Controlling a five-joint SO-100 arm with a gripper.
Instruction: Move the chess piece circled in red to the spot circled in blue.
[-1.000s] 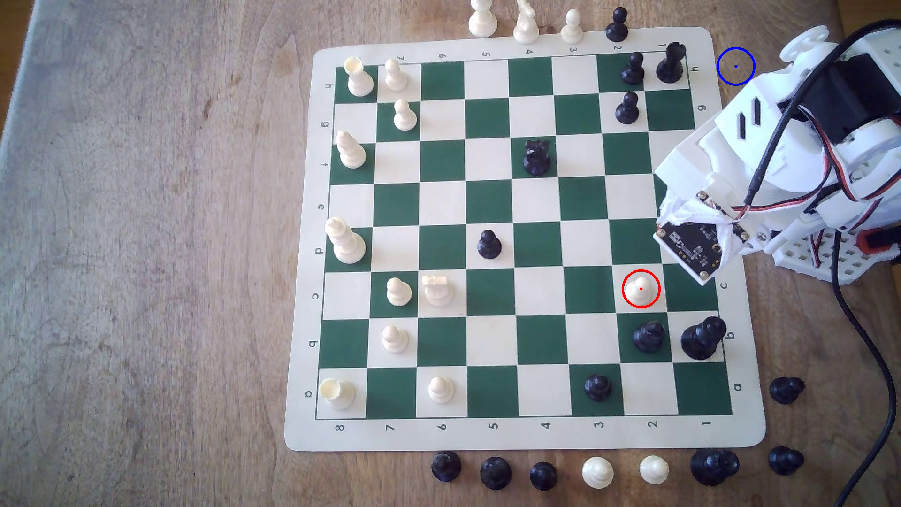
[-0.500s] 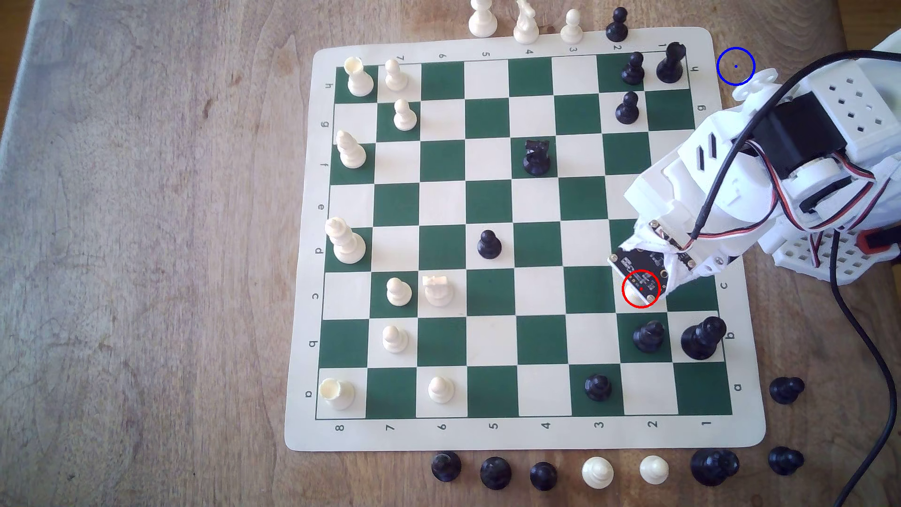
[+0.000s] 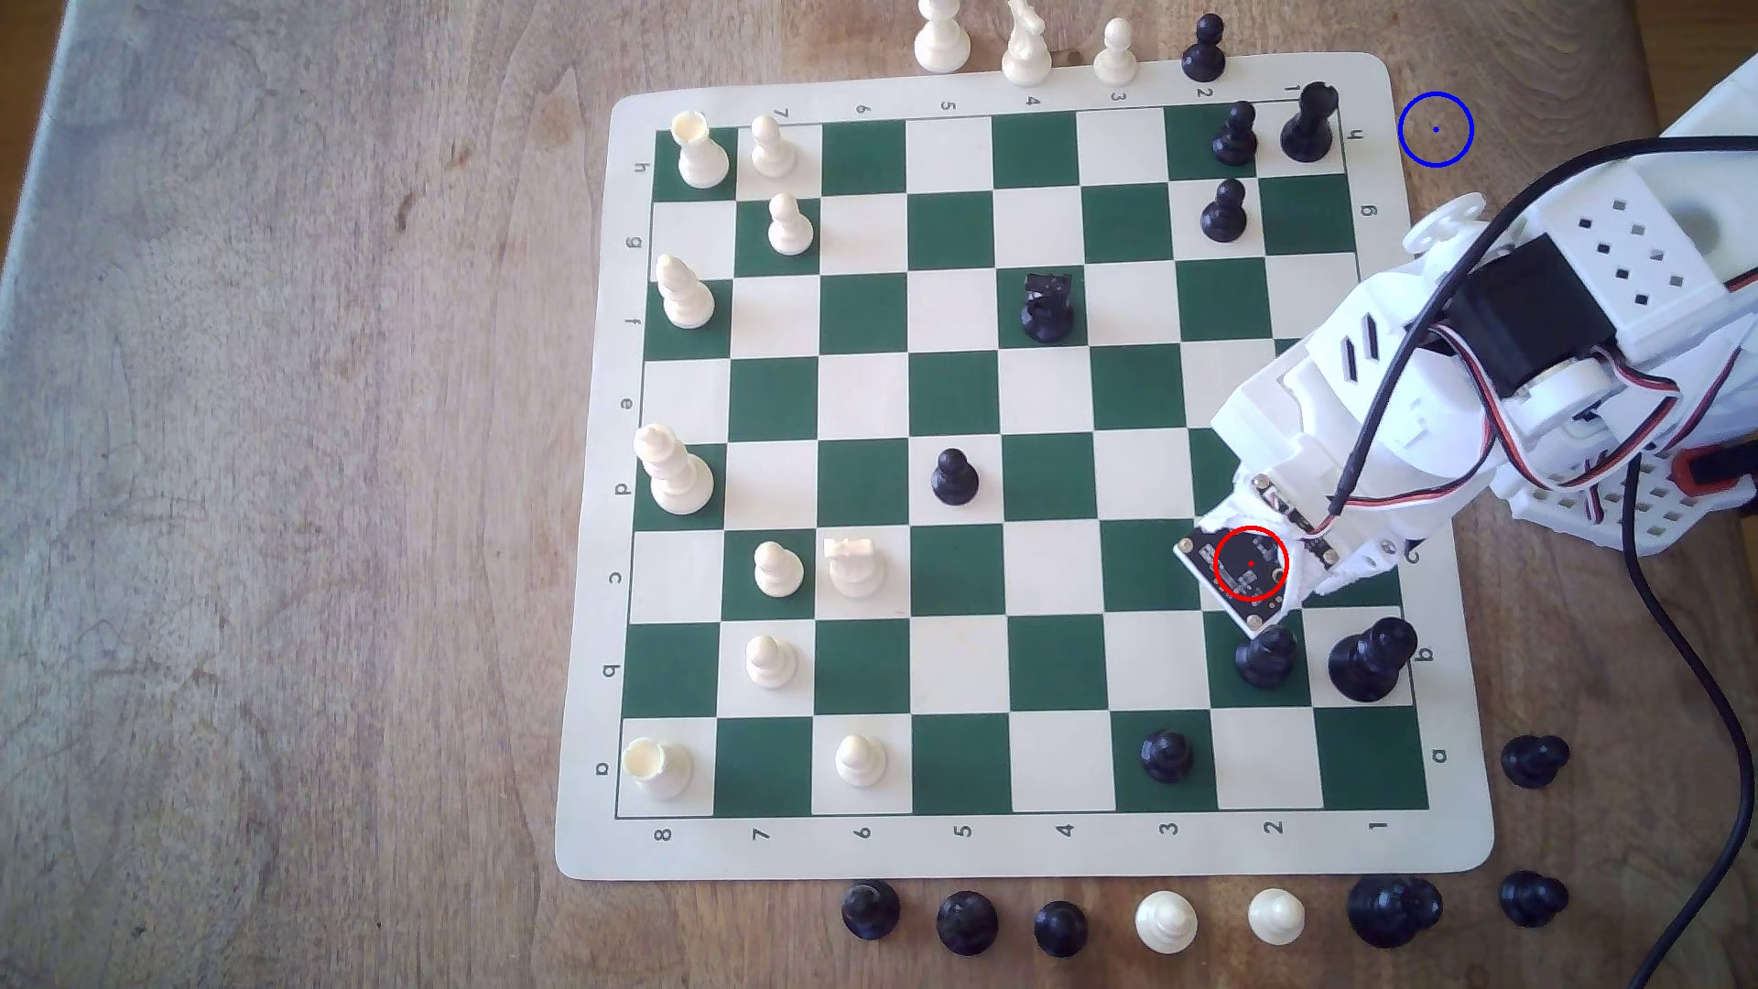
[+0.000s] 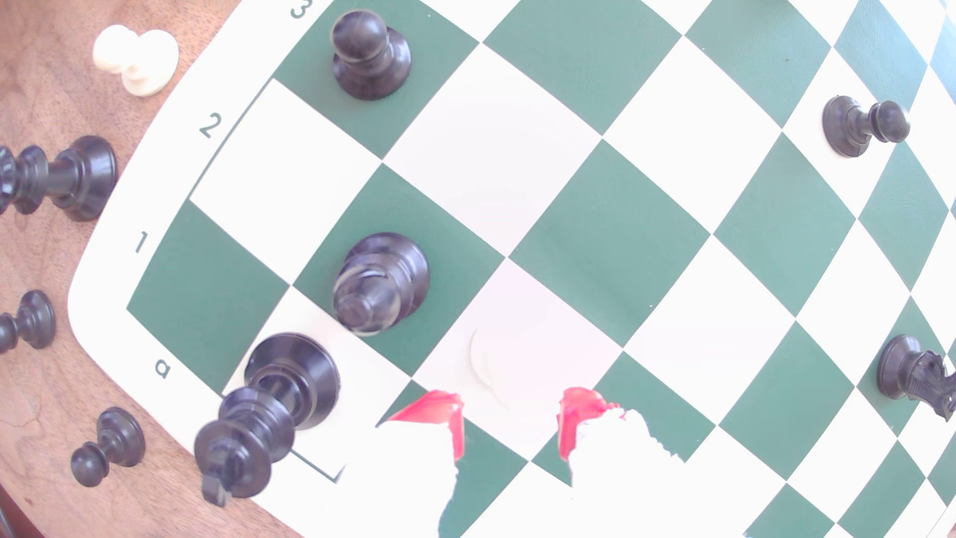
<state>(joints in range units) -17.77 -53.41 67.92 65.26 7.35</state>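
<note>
The chess piece, a cream pawn point(image 4: 499, 362), looks washed out on a white square in the wrist view. My gripper point(image 4: 509, 414) is partly open, and its red-tipped fingers point(image 4: 439, 414) flank the near side of the pawn without touching it. In the exterior view the arm's black camera board point(image 3: 1237, 580) covers the red circle, so the pawn is hidden there. The spot point(image 3: 1435, 129) is bare wood ringed in blue, off the board's far right corner in the exterior view.
A black piece point(image 3: 1265, 656) and a taller black piece point(image 3: 1370, 661) stand just past the red circle. More black and cream pieces line the board's edges point(image 3: 1165, 918). A black cable point(image 3: 1693, 666) trails along the exterior view's right.
The arm has swung down and to the exterior view's left, from the board's edge to over the red circle. Its camera board now covers the pawn, which was in plain sight a second ago.
</note>
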